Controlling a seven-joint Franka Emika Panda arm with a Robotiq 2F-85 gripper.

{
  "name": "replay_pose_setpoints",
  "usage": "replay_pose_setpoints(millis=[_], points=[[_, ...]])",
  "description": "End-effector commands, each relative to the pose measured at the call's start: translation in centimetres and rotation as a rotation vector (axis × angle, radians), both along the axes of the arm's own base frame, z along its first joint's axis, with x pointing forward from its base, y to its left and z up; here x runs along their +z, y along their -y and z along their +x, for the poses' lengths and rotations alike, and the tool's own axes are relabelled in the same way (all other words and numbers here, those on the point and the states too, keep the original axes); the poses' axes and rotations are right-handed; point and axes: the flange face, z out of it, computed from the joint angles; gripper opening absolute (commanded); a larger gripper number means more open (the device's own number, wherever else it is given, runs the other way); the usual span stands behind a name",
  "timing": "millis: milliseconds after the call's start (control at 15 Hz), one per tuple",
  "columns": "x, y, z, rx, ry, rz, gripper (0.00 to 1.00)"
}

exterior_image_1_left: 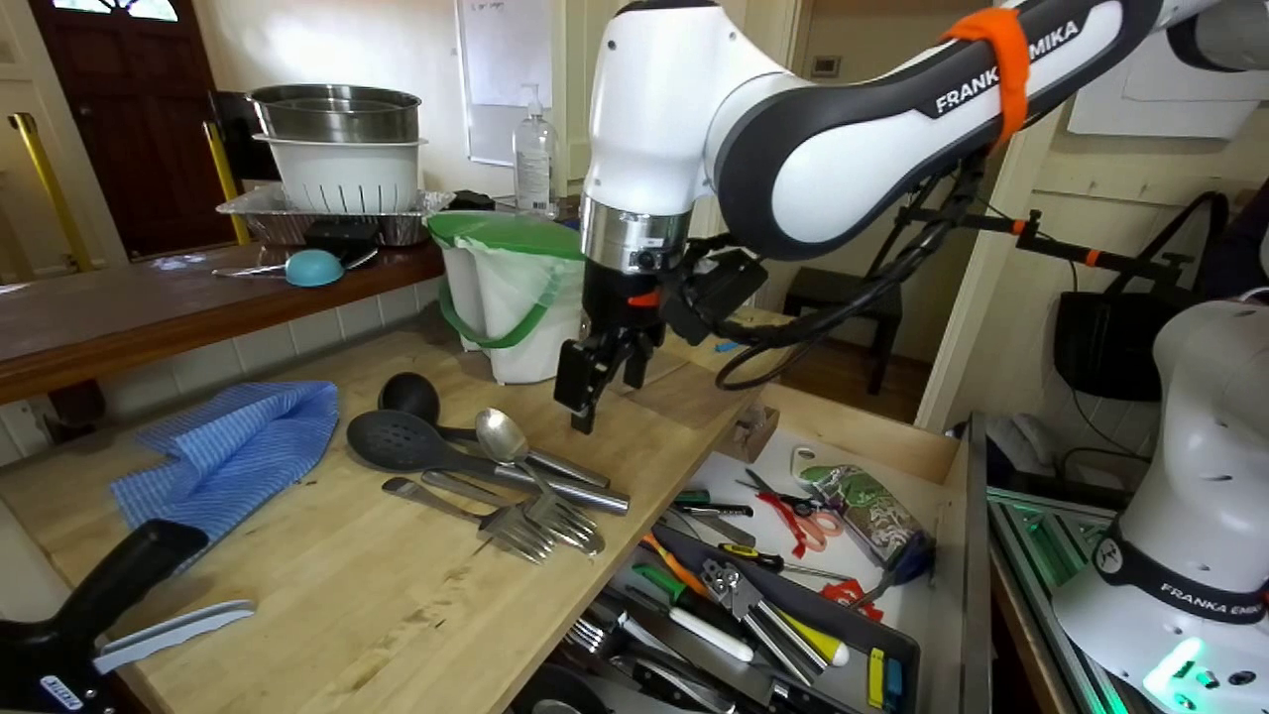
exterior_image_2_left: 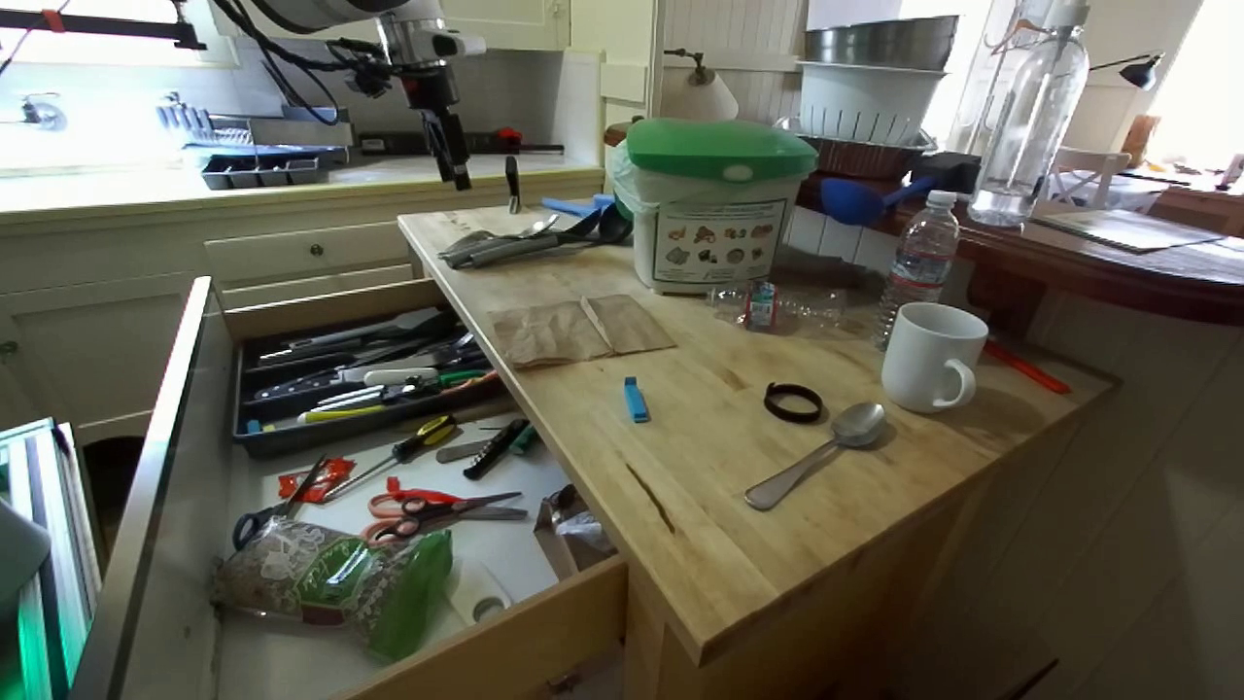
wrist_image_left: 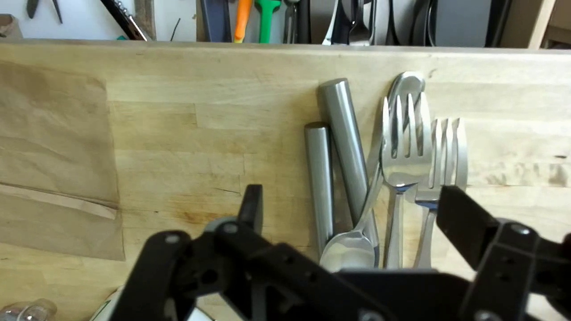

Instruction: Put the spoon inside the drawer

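Hanging above the wooden bench (exterior_image_1_left: 367, 615), the end effector (wrist_image_left: 352, 198) is held with its two fingers spread wide and with nothing pinched between them. The silver spoon (wrist_image_left: 352, 245) is found lower down, in a small heap of kitchen tools (exterior_image_1_left: 570, 488) on the bench, and in the wrist view it is framed by the two fingers. Its round bowl is pointed away from the drawer (exterior_image_2_left: 525, 637), and its thin handle is aimed at the drawer's side of the bench, with a lean away from the brown paper bag (wrist_image_left: 53, 142). So its long way is set mostly across the line from finger to finger, and it could likely be pinched from its two sides with little turning. The spoon's neck is laid over the steel handle of the black slotted spoon (exterior_image_1_left: 436, 451), and its own handle is partly hidden where it meets the closest fork (wrist_image_left: 406, 167). If a finger is brought down there, the fork might be caught too, so the neck or bowl may be the better spot. The fingers are held about a hand's length above the bench. Another spoon (exterior_image_2_left: 809, 464) is seen in an exterior view, well apart, by the white mug (exterior_image_2_left: 923, 350), but the one in the heap is guessed to be the one wanted.
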Motion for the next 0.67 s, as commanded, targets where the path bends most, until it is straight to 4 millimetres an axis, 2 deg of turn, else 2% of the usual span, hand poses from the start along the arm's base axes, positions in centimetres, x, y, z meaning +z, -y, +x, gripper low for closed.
replay_pose_setpoints(millis=[0,400,533,600], points=[[-1.5,0.1,2.4,-0.078,-0.034,-0.012,1.0],[-4.4,1.0,5.2,-0.102,-0.059,0.015,1.0],[-5.0,0.7,6.0,-0.102,-0.054,0.03,0.9],[-5.3,0.4,6.5,-0.108,-0.045,0.036,0.79]])
